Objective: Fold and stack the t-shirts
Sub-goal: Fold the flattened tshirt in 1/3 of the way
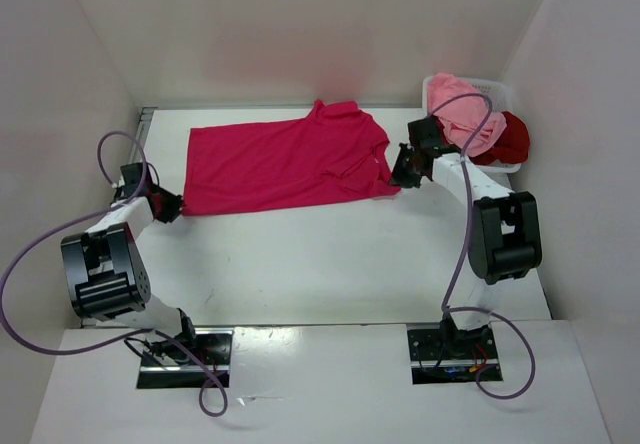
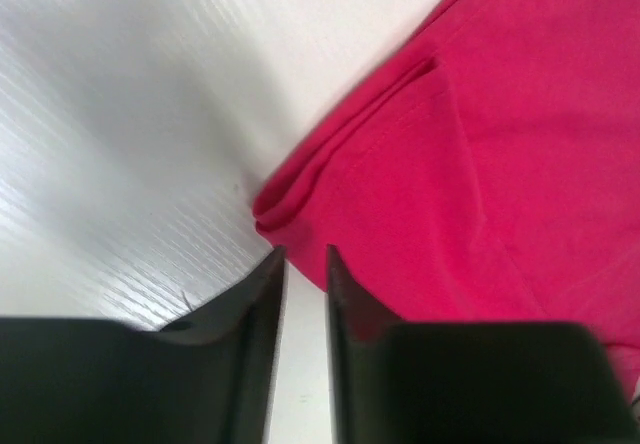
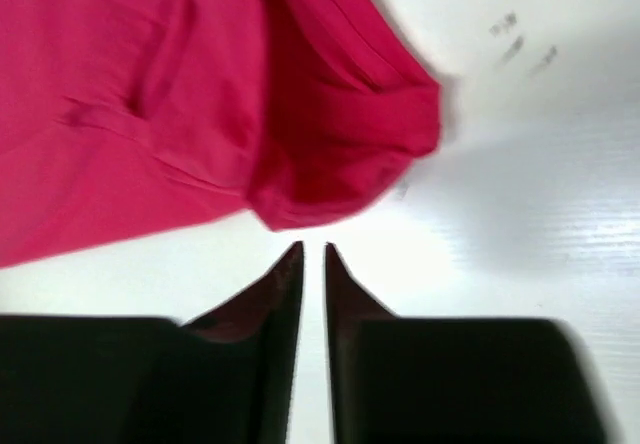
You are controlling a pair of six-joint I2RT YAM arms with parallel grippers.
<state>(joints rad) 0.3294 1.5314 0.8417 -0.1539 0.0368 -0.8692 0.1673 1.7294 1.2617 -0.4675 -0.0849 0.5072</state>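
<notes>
Left end effector, right end effector, both barely parted, empty, crimson t-shirt between, basket beyond right.

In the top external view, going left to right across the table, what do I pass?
left gripper → crimson-pink t-shirt → right gripper → light pink t-shirt → dark red t-shirt

Nothing legible is showing.
Faint dark marks are sitting on the white table at two o'clock in the right wrist view; they are smearing too much to read.
</notes>
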